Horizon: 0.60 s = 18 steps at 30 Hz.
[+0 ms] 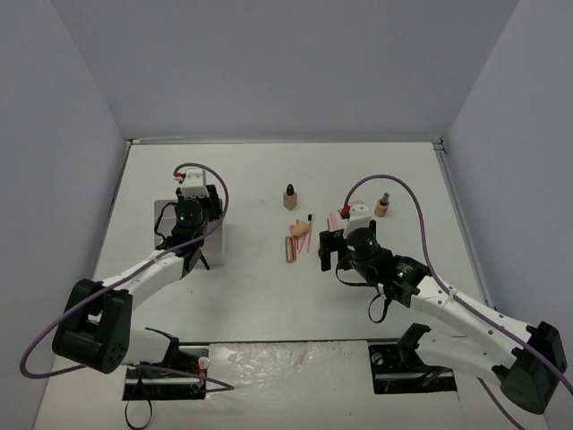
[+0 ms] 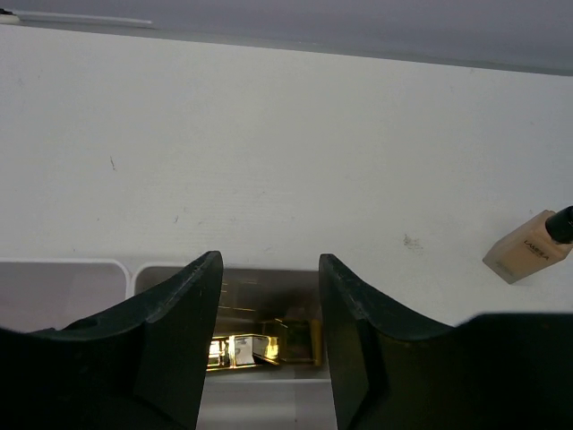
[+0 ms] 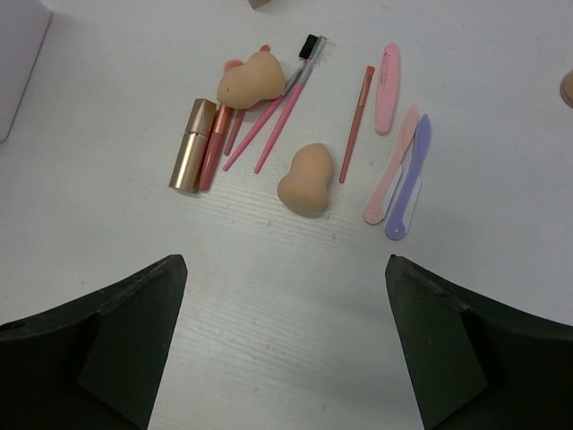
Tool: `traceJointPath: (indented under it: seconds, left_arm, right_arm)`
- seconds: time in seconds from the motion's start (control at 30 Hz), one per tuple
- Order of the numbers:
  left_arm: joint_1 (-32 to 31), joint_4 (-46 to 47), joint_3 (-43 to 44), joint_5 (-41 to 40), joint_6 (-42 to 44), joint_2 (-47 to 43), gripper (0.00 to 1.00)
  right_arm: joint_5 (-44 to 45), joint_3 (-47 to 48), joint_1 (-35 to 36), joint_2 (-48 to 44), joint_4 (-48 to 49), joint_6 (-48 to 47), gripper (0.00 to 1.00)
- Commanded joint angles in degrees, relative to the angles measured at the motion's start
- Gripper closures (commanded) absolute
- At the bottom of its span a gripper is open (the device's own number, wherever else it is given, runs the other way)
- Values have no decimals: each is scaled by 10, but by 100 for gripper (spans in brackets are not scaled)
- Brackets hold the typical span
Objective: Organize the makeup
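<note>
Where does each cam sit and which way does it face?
Top: above and behind the bases, looking down at the table; left arm and right arm both show.
Left wrist: on the left arm, looking past the open left claw into the organizer, with a lipstick below; only the claw shows.
Right wrist: on the right arm, looking down past the open right claw at sponges and sticks; only the claw shows.
Shared: top and right wrist both see the sponges.
</note>
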Motion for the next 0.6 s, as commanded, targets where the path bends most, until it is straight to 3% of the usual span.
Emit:
traceJointPath:
  seconds: [0.0, 0.13, 0.23, 0.33, 0.47, 0.57]
  left_arm:
    - [4, -23, 44, 8, -12, -54, 54]
    - [1, -125, 76, 17, -34, -93, 52]
    - [-5, -268, 159, 32, -95, -95, 42]
    - [-17, -429, 237, 73, -147, -69, 35]
    - [-63, -565, 336, 124, -188, -5, 30]
    - [-99, -613, 375, 142, -214, 39, 25]
  right_arm:
    - [-1, 2, -3, 2, 33, 2, 10]
    - [0, 4, -3, 3, 34, 0, 10]
    - [2, 9, -3, -1, 34, 0, 10]
    - [6, 12, -3, -3, 34, 0, 10]
    - [19, 16, -3, -5, 31, 2, 10]
    - [24, 17, -3, -9, 31, 3, 10]
